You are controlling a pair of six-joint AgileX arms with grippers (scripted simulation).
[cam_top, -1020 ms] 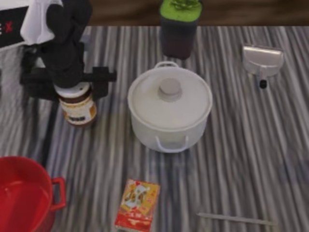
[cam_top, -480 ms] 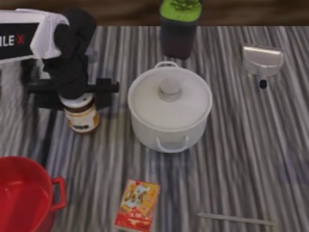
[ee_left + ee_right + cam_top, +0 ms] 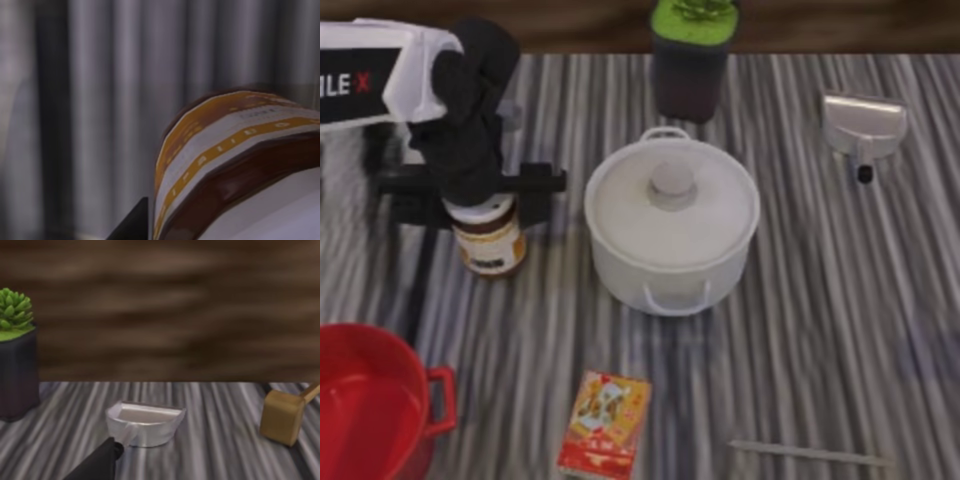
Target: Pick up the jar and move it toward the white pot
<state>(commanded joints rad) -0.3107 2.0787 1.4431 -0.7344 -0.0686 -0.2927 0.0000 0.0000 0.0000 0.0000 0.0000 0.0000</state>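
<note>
The jar [image 3: 490,238], with a white lid, dark brown contents and an orange-and-white label, is upright at the table's left, under my left arm. My left gripper [image 3: 478,200] comes down on it from above and is shut on its top. In the left wrist view the jar [image 3: 235,160] fills the lower right of the frame, with one dark finger [image 3: 131,226] pressed against its side. Whether the jar touches the table I cannot tell. The white pot [image 3: 671,222], lidded and knobbed, stands mid-table to the jar's right, a gap between them. My right gripper shows only as a dark finger at the bottom of the right wrist view.
A dark container with a green plant [image 3: 692,58] stands behind the white pot. A red pot [image 3: 370,405] fills the front left corner. A card box [image 3: 605,422] and a thin rod [image 3: 810,453] lie at the front, a dustpan [image 3: 863,125] back right, with a wooden mallet [image 3: 284,417] beyond it.
Over the last second my left arm carried the jar a little to the right and the jar now looks smaller, so lower. In the last half second nothing has moved.
</note>
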